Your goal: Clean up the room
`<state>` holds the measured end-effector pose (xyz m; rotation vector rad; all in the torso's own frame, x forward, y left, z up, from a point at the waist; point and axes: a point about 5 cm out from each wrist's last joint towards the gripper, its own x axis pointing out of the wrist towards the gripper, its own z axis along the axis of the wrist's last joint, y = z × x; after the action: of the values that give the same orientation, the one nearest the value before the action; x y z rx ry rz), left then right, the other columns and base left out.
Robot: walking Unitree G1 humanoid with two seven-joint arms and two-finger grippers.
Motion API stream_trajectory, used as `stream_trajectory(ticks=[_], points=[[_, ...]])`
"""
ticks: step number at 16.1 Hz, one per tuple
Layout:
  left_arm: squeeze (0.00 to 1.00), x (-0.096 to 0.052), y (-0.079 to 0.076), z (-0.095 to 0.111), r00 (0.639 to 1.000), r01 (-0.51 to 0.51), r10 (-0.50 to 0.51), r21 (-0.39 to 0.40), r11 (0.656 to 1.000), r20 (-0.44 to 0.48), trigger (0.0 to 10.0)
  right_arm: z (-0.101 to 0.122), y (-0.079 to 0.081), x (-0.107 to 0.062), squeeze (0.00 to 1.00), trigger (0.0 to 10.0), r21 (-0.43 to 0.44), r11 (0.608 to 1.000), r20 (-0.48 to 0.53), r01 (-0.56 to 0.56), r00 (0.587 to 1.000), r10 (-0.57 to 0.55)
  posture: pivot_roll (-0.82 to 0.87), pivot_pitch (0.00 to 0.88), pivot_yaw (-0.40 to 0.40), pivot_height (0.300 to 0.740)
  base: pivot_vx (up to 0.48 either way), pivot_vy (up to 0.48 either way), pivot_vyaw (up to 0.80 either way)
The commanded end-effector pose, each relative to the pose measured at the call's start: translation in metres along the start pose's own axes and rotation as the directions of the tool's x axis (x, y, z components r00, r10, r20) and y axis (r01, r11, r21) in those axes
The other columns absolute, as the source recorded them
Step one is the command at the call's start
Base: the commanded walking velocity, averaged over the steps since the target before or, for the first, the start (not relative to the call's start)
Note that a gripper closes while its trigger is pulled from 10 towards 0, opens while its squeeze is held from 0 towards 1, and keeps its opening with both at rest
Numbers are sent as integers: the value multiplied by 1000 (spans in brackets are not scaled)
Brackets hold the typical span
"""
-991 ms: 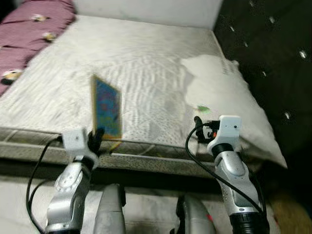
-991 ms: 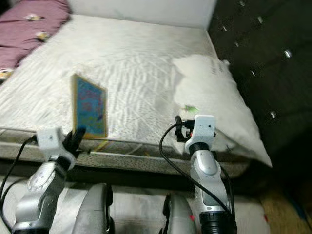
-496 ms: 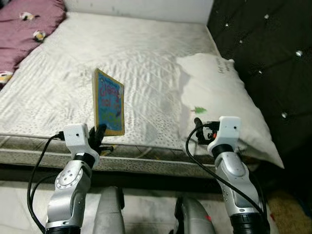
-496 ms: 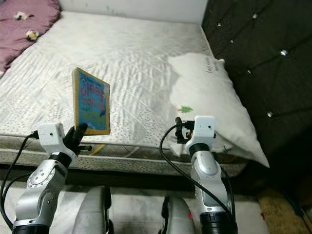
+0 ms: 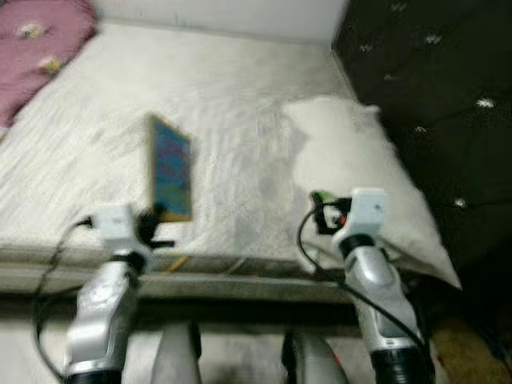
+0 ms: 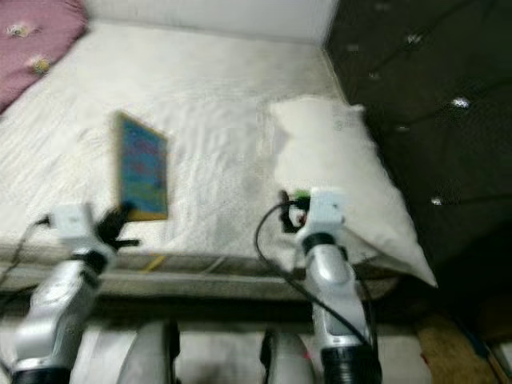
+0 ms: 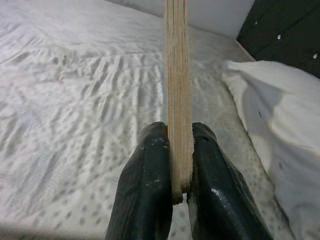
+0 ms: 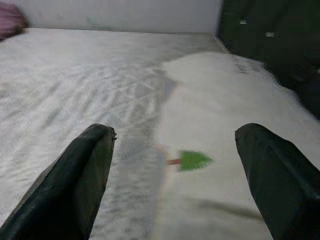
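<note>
Left hand (image 7: 176,192) clamps the bottom edge of a thin flat board (image 5: 170,168), both black fingers (image 7: 145,185) pressed on its faces. The board stands upright over the near edge of the bed (image 5: 240,104). Its edge looks like layered plywood or thick card; the face is blue with a tan border, print too blurred to read.

Right hand (image 8: 175,165) is spread wide with nothing between the fingers, hovering at the bed's near edge just in front of the pillow (image 5: 352,160).

The mattress is off-white, quilted and wrinkled, with open area between board and pillow. The white pillow is soft and rumpled with a small green mark (image 8: 194,160). A dark tufted headboard (image 5: 432,88) bounds the bed on the right. Maroon bedding (image 5: 36,40) lies at the far left corner.
</note>
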<state>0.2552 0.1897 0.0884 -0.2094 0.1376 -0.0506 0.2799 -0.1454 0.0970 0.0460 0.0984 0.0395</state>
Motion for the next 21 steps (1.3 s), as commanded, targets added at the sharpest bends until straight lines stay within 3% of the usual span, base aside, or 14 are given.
stream_trajectory(ticks=[1, 7, 10, 14, 18, 21], points=[[0, 5, -17, 5, 997, 67, -66, -12, 998, 31, 10000, 1, -13, -1, 0, 10000, -15, 999, -5, 40, 999, -40, -8, 0, -53, 628, 480, 0, 0], [0, 8, -21, 0, 998, 69, -69, -18, 997, 1, 10000, 1, -13, -2, 0, 10000, -18, 999, -7, 41, 999, -41, -9, 0, -56, 628, 296, 0, 0], [0, 15, -19, -8, 993, 49, -60, -113, 992, -97, 10000, 0, -14, -2, 0, 10000, -22, 999, -10, 34, 999, -34, -11, 0, -63, 628, 0, 0, 0], [0, 33, -30, -14, 967, 163, -185, -133, 978, -173, 10000, 2, -11, -1, 0, 10000, -32, 999, -9, 20, 1000, -20, -34, 0, -67, 590, 0, 0, 0], [0, 46, -38, -19, 936, 198, -249, -213, 957, -248, 10000, 7, -10, -3, 0, 10000, -56, 998, 10, 15, 1000, -15, -57, 12, -53, 571, 0, 0, 0], [0, 58, -39, -22, 932, 155, -229, -263, 952, -279, 10000, 8, -11, -3, 0, 10000, -60, 998, 13, 10, 1000, -9, -63, 10, -58, 566, 0, 0, 0]])
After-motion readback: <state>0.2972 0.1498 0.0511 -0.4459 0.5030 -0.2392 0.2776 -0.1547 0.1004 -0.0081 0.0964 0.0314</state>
